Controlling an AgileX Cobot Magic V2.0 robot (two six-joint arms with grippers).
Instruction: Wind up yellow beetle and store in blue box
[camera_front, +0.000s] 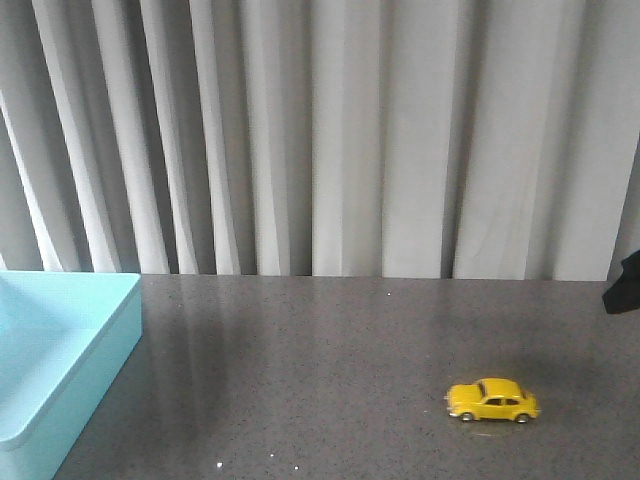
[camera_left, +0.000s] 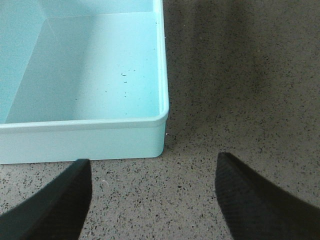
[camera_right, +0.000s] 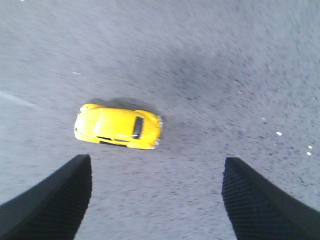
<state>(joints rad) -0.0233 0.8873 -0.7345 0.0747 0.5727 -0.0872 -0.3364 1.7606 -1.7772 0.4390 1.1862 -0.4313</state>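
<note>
A pleated grey curtain (camera_front: 330, 130) hangs across the whole back of the scene, and below it stretches the dark speckled counter (camera_front: 320, 380). At the counter's left edge in the front view sits the blue box (camera_front: 60, 350), a wide pale turquoise tray with low walls, only partly in the picture; the left wrist view shows one rounded corner of it and a floor that holds nothing but a few dark specks. The left hand (camera_left: 152, 200) hangs above bare counter just beside that corner, its two black fingers (camera_left: 55, 205) spread wide with nothing between them. The right hand (camera_right: 157, 200) is likewise wide open and empty, held above the counter with its fingers (camera_right: 260, 205) apart. The yellow car (camera_front: 492, 400) stands on its wheels on the right side of the counter, well apart from the box, side-on to the front camera; in the right wrist view it lies just beyond the gap between the fingers, touching neither.
</note>
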